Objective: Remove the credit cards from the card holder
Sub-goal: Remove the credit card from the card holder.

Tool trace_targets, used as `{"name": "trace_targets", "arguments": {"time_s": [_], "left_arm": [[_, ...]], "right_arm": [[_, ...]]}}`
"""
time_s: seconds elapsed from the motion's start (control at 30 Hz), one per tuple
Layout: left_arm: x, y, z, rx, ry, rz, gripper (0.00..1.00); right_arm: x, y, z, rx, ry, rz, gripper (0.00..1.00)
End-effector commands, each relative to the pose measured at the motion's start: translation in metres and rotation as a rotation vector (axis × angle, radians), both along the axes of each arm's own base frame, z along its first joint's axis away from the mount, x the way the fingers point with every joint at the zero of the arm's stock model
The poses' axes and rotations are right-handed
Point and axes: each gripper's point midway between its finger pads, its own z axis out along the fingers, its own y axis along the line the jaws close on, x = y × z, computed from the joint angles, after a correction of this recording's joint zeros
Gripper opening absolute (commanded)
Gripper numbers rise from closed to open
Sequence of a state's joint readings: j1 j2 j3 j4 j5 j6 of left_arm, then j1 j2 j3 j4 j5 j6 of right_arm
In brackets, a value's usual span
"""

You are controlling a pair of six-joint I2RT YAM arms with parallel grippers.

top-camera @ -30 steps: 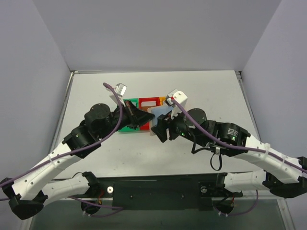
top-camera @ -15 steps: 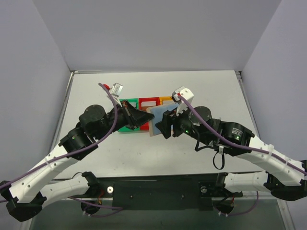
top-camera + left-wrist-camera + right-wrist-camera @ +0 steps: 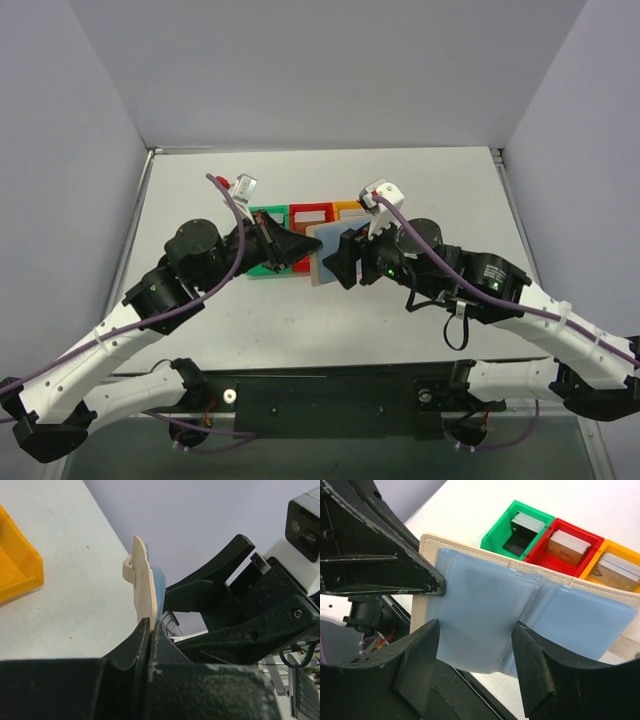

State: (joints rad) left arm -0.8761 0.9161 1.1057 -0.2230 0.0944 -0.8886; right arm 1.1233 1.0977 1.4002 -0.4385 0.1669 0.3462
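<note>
The card holder (image 3: 320,262), tan outside with light blue inner panels (image 3: 485,610), hangs open above the table. My left gripper (image 3: 152,625) is shut on its edge, pinching the tan cover (image 3: 142,587) and a blue panel together. My right gripper (image 3: 477,635) is open and faces the holder's inside, one finger on each side of the left blue panel without closing on it. From above, the two grippers (image 3: 300,248) (image 3: 337,262) meet at the holder. No credit card shows in the holder's pockets. Stacks of cards (image 3: 567,545) lie in the bins.
Three small bins stand in a row on the table behind the holder: green (image 3: 497,536), red (image 3: 543,555) and orange (image 3: 600,582), each with cards inside. From above they sit mid-table (image 3: 311,213), partly hidden by the left gripper. Grey walls enclose the table on three sides.
Within the last second the right gripper shifted slightly at the card holder and now straddles its blue panel, jaws slightly wider. The left arm turned, keeping its grip. Little moved in the last half second.
</note>
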Motion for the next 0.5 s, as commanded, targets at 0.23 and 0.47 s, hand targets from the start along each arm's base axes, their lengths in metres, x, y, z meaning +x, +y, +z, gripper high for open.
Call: {"name": "trace_targets", "arguments": {"time_s": [0.23,0.47], "left_arm": [[-0.017,0.002,0.043,-0.147,-0.066,-0.059,0.0],[-0.013,0.017,0.042,-0.12,-0.086,0.002,0.0]], "right_arm": [[0.011,-0.001,-0.006,0.035,0.074,-0.015,0.28],[0.021,-0.028,-0.006,0.05,0.07,-0.104,0.26]]}}
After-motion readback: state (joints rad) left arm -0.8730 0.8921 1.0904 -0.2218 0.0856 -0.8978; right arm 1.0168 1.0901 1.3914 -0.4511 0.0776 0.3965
